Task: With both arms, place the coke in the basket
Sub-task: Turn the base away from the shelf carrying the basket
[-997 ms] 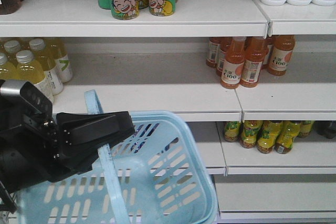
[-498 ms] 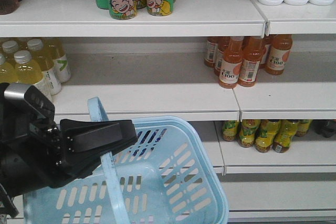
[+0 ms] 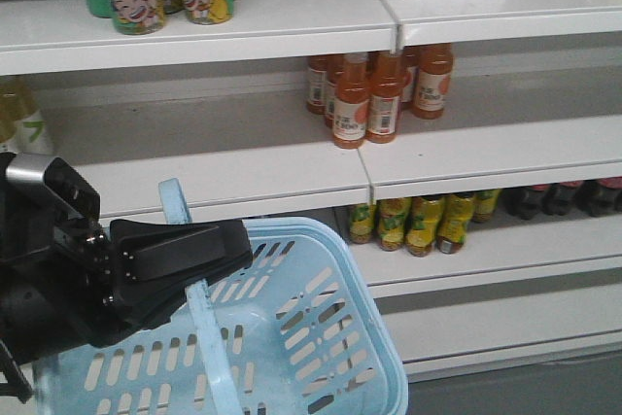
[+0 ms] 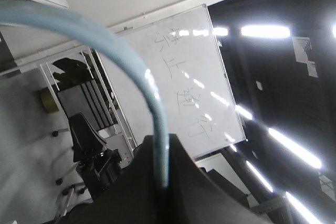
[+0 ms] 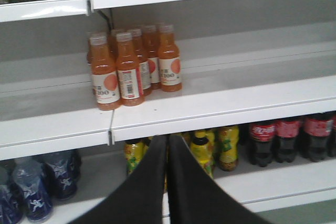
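Coke [image 5: 286, 139]: dark bottles with red labels, upright, at the right end of the lower shelf [image 5: 294, 179], just past the yellow-green bottles [image 5: 226, 145]. They sit ahead and to the right of the right claw [image 5: 168, 144], which is pinched closed, empty and facing the shelf. The right arm is nearer and free. The left claw [image 3: 228, 245] clamps the basket [image 3: 301, 225] handle. The basket hangs low left, with nothing seen in it.

Left gripper [image 3: 238, 258]: matte blk, broad wedge-shaped jaws w/ flat faces and bevelled edges. Small pale screws [image 3: 115, 258] dot the blk housing behind them. Blk part sits on top at the rear, rounded corner. Right gripper [image 5: 168, 148]: two plain blk fingers [image 5: 147, 182], smooth, no markings, tapering to narrow tips.
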{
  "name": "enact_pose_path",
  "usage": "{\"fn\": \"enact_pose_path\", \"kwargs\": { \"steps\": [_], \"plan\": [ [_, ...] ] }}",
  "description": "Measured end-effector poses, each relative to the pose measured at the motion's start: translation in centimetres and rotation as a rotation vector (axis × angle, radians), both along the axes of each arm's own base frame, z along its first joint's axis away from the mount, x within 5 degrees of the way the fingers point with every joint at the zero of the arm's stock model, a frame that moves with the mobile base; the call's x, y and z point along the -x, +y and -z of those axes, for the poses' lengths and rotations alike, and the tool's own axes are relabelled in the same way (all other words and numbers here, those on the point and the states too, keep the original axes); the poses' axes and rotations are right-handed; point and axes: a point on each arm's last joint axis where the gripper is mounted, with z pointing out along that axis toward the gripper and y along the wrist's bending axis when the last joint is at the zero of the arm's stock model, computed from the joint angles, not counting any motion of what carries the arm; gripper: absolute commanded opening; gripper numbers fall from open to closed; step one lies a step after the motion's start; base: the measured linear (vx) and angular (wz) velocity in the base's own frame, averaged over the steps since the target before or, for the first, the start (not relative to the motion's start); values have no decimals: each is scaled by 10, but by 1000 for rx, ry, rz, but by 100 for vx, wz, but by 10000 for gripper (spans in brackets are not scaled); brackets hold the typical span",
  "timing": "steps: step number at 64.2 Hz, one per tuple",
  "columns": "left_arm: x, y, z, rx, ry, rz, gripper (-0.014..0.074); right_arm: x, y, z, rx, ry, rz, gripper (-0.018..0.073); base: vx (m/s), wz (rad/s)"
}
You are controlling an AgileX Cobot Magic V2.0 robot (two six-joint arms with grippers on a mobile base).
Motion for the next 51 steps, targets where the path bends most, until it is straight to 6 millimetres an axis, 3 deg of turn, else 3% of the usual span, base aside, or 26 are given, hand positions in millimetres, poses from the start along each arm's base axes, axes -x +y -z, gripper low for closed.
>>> {"fn": "enact_pose_path", "kwargs": {
  "steps": [51],
  "plan": [
    [0,0,0,0,0,0,-6,0,0,0,0,0,0,-6,-10,-69]
  ]
}}
